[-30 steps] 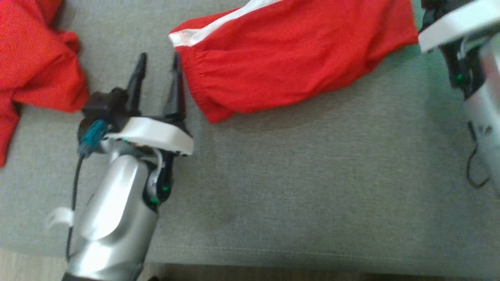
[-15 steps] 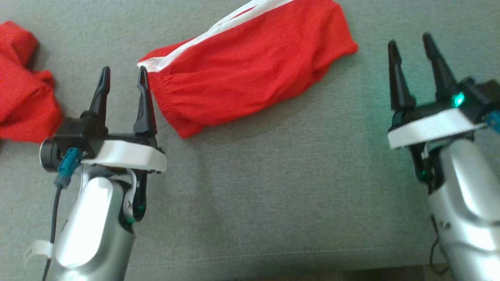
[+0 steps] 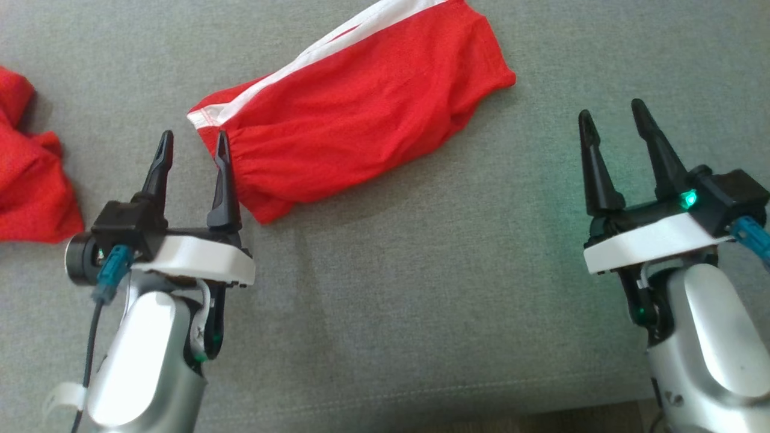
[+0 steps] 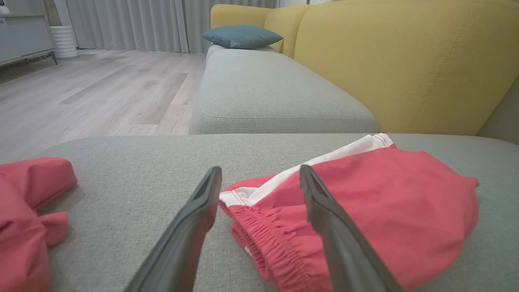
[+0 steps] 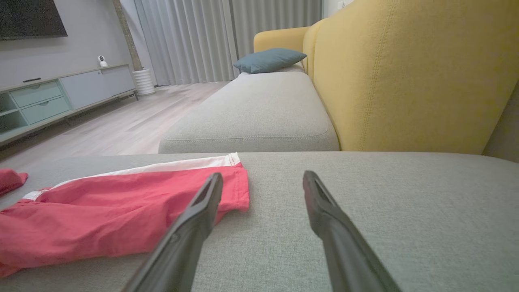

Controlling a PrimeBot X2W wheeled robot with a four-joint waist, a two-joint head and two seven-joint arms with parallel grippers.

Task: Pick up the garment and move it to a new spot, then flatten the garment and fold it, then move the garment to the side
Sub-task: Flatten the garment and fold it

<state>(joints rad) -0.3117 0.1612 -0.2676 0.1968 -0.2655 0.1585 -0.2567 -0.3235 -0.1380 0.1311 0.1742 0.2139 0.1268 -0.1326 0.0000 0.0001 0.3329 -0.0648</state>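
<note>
A red garment with a white side stripe [image 3: 355,114] lies folded on the grey cushion, its elastic waistband toward the left. My left gripper [image 3: 192,143] is open just at that waistband corner, with nothing between its fingers; in the left wrist view the garment [image 4: 365,202] lies ahead and to the right of the fingers [image 4: 198,207]. My right gripper [image 3: 610,117] is open to the right of the garment, apart from it. From the right wrist, the garment [image 5: 121,215] lies to the left of my fingers.
A second red cloth [image 3: 30,180] lies crumpled at the far left of the cushion [image 3: 421,270]. The yellow sofa back [image 5: 405,73] rises behind, with a teal pillow [image 5: 269,59] farther along. Wooden floor [image 4: 81,93] lies beyond the cushion's edge.
The head camera has shifted, so the whole scene slid left and down. Both grippers stay open; the right gripper came into view from the upper right.
</note>
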